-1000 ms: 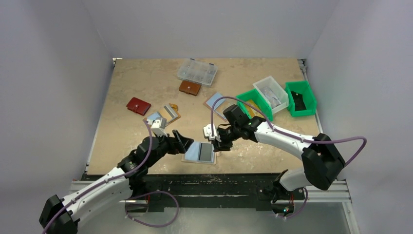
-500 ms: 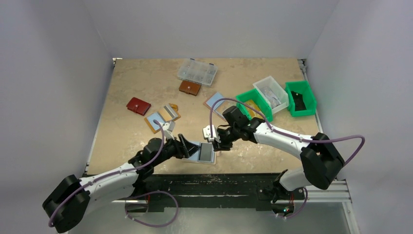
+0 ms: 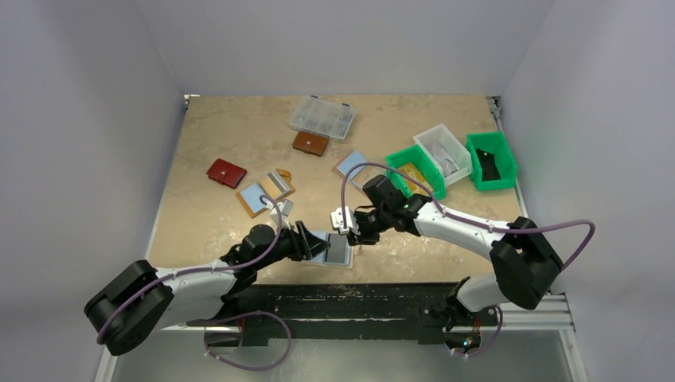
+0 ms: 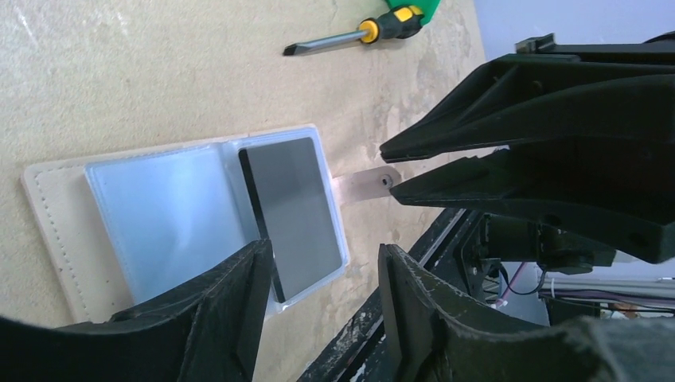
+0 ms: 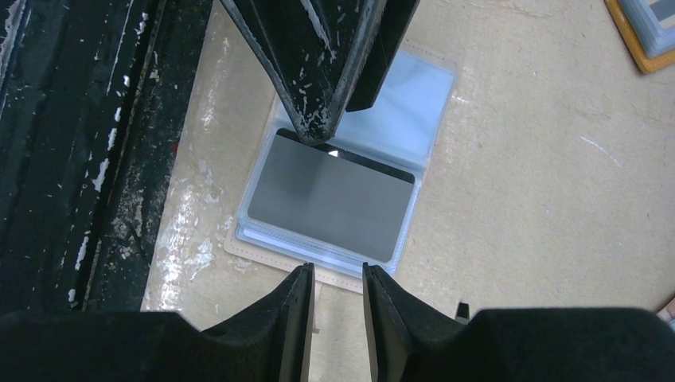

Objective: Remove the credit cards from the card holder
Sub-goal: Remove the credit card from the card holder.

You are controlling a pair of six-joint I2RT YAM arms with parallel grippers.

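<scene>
The card holder (image 3: pixel 317 253) lies open near the table's front edge, a beige cover (image 4: pixel 52 208) with pale blue sleeves (image 4: pixel 159 223). A grey credit card (image 4: pixel 296 208) sits in the top sleeve (image 5: pixel 330 203). My left gripper (image 4: pixel 322 263) hangs open over the card's near corner; one finger overlaps the card's dark edge. It reaches in from the holder's left side (image 3: pixel 306 240). My right gripper (image 5: pixel 338 274) stands narrowly open at the holder's right edge (image 3: pixel 350 235). The snap tab (image 4: pixel 362 185) lies between its fingertips (image 4: pixel 430 143); no grip shows.
A screwdriver (image 4: pixel 358 33) lies beyond the holder. Farther back are a red wallet (image 3: pixel 226 173), a brown wallet (image 3: pixel 310 143), two other open holders (image 3: pixel 263 193) (image 3: pixel 350 165), a clear organiser box (image 3: pixel 321 117), green bins (image 3: pixel 491 161) and a white bin (image 3: pixel 444 153). The dark front rail (image 3: pixel 342 290) runs just below the holder.
My left arm has stretched right to the card holder while its jaws narrowed. The right gripper has shifted slightly left toward the holder's edge and its jaws have narrowed too.
</scene>
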